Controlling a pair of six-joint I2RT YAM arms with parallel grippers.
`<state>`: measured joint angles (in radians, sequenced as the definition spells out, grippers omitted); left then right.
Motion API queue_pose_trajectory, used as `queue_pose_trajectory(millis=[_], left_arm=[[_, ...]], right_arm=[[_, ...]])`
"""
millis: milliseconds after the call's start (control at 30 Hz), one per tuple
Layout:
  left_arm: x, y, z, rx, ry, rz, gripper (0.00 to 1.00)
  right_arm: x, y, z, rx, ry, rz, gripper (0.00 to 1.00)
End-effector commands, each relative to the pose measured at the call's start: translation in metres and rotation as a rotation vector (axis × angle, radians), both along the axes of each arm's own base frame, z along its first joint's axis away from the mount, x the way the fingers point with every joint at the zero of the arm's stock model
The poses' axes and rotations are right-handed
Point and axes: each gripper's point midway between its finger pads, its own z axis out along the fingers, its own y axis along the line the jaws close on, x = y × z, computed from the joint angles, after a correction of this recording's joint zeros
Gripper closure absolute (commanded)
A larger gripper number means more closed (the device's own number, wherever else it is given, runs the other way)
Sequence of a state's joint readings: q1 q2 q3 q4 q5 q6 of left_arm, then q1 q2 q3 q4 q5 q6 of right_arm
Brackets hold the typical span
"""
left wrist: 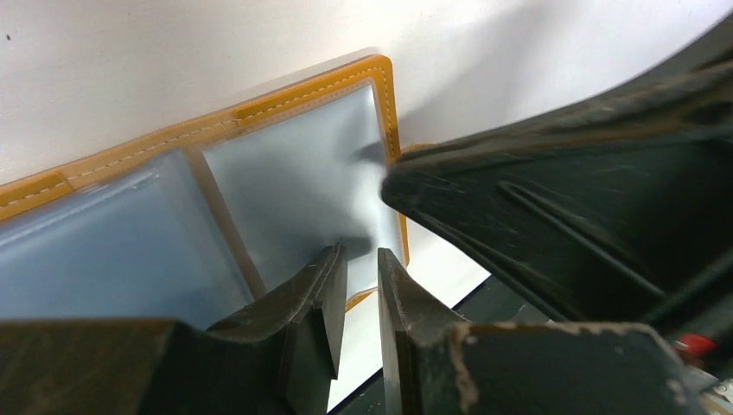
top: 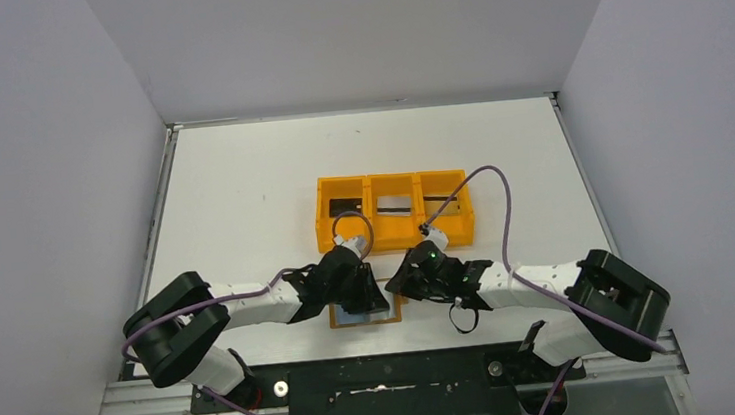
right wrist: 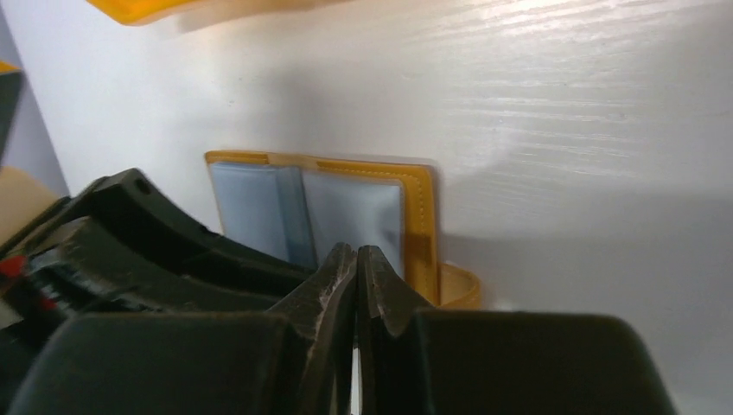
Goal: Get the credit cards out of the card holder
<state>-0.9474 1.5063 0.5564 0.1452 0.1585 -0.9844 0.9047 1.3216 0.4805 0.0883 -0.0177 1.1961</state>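
The tan-orange card holder (top: 364,315) lies open and flat near the table's front edge, its greyish-blue pockets (left wrist: 294,190) facing up. I cannot tell whether a card sits inside them. My left gripper (left wrist: 361,256) hovers at the near edge of the right-hand pocket, jaws a narrow gap apart with nothing between them. My right gripper (right wrist: 357,252) is shut and empty, its tip moving just above the same panel (right wrist: 354,212) beside the snap tab (right wrist: 460,285). In the top view both grippers, left (top: 366,293) and right (top: 402,283), meet over the holder. Credit cards (top: 394,206) lie in the tray.
The bright orange three-compartment tray (top: 391,179) stands just behind the grippers, with a dark, grey or gold card in each compartment. The right gripper's fingers (left wrist: 553,216) fill the right side of the left wrist view. The table's front edge and black rail are close below the holder.
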Motion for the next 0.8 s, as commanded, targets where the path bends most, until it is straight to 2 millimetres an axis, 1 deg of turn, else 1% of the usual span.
queue_pose_trajectory(millis=[0, 100, 200, 267, 333, 400, 467, 533, 600, 767], left_arm=[[0.002, 0.003, 0.004, 0.013, -0.021, 0.009, 0.80], [0.003, 0.004, 0.013, 0.002, -0.039, 0.023, 0.79], [0.006, 0.011, 0.023, 0.017, -0.066, 0.046, 0.75], [0.013, 0.019, 0.031, 0.037, -0.101, 0.084, 0.69], [0.018, 0.029, 0.041, 0.051, -0.144, 0.118, 0.63], [0.023, 0.043, 0.043, 0.086, -0.168, 0.165, 0.58], [0.023, 0.058, 0.040, 0.121, -0.163, 0.208, 0.53], [0.021, 0.067, 0.036, 0.143, -0.152, 0.234, 0.51], [0.017, 0.073, 0.032, 0.145, -0.141, 0.248, 0.50], [0.012, 0.077, 0.025, 0.151, -0.122, 0.246, 0.49]], right_arm=[[0.005, 0.005, -0.010, -0.030, 0.017, 0.018, 0.99], [-0.003, -0.007, -0.031, -0.086, 0.061, 0.005, 1.00], [-0.011, -0.015, -0.046, -0.103, 0.105, 0.001, 1.00], [-0.014, -0.018, -0.053, -0.123, 0.126, 0.003, 1.00], [-0.017, -0.019, -0.056, -0.133, 0.132, -0.002, 1.00], [-0.018, -0.021, -0.057, -0.130, 0.131, -0.007, 1.00], [-0.019, -0.020, -0.058, -0.125, 0.135, -0.005, 0.99], [-0.018, -0.020, -0.058, -0.129, 0.135, -0.004, 0.99], [-0.017, -0.019, -0.058, -0.133, 0.136, -0.003, 0.99], [-0.019, -0.017, -0.061, -0.132, 0.146, 0.009, 0.99]])
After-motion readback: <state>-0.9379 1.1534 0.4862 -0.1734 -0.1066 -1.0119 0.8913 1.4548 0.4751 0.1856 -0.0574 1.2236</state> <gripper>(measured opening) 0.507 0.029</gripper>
